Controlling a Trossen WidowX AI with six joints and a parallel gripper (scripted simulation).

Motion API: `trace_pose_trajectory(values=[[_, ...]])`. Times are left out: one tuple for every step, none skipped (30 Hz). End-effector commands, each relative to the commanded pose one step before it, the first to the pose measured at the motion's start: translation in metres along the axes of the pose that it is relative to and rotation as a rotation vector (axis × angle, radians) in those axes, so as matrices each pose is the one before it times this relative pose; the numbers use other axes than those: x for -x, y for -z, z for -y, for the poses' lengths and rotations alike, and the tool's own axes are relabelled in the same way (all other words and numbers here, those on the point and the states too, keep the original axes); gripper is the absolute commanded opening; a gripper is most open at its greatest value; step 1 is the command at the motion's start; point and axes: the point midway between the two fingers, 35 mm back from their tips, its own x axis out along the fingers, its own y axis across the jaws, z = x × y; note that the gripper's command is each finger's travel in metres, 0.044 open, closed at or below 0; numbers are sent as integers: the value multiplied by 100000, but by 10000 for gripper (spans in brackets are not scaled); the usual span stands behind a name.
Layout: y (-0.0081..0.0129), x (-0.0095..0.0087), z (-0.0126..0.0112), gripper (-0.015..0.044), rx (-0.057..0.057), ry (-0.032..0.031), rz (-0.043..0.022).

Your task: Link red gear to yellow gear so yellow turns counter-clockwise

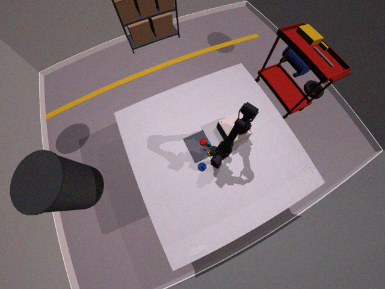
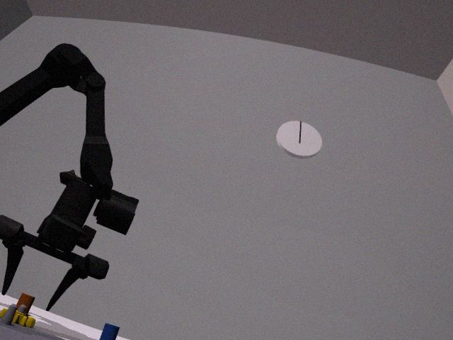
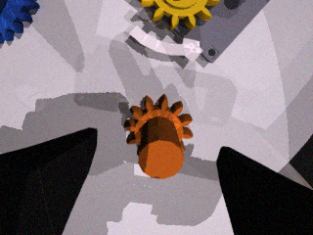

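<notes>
An orange gear (image 2: pixel 26 302) (image 3: pixel 160 159) with a thick round handle stands on the table beside the grey board (image 1: pixel 194 146) (image 3: pixel 230 29). My gripper (image 2: pixel 25 302) (image 3: pixel 159 147) is open, its fingertips apart on either side of the orange gear and above it. The red gear (image 1: pixel 204 142) is on the board, with a teal gear (image 1: pixel 209 144) close beside it; whether the teal one sits flat cannot be told. The yellow gear (image 1: pixel 209 153) (image 2: pixel 27 321) (image 3: pixel 183 6) is at the board's near corner. A blue gear (image 1: pixel 202 167) (image 2: pixel 110 332) (image 3: pixel 12 20) stands on the table off the board.
The white arrow (image 3: pixel 163 47) lies beside the yellow gear. A grey peg (image 2: pixel 10 314) stands by the yellow gear. The arm's pale base (image 1: pixel 228 124) is to the right of the board. A red cart, a shelf with boxes and a dark barrel stand farther off.
</notes>
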Motion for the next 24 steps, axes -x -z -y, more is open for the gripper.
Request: trace_pose_trajectory(values=[[28, -49, 25, 230, -197, -68, -208], [0, 0, 0, 204, 0, 0, 0], [0, 0, 0, 177, 0, 0, 0], [0, 0, 0, 151, 0, 0, 0], [0, 0, 0, 125, 0, 0, 0], [0, 0, 0, 99, 0, 0, 0], [0, 0, 0, 72, 0, 0, 0], [0, 0, 0, 66, 0, 0, 0], [0, 0, 0, 59, 0, 0, 0], [0, 0, 0, 53, 0, 0, 0], [0, 0, 0, 46, 0, 0, 0], [0, 0, 0, 39, 0, 0, 0], [0, 0, 0, 32, 0, 0, 0], [0, 0, 0, 6, 0, 0, 0], [-2, 47, -16, 0, 0, -2, 0], [-6, 140, -47, 0, 0, -6, 0], [-10, 235, -76, 0, 0, -9, 0], [-11, 289, -90, 0, 0, -11, 0], [-11, 292, -86, 0, 0, -10, 0], [-10, 294, -82, 0, 0, -10, 0], [-10, 297, -78, 0, 0, -10, 0], [-9, 299, -74, 0, 0, -9, 0], [-9, 301, -70, 0, 0, -9, 0], [-8, 303, -66, 0, 0, -9, 0]])
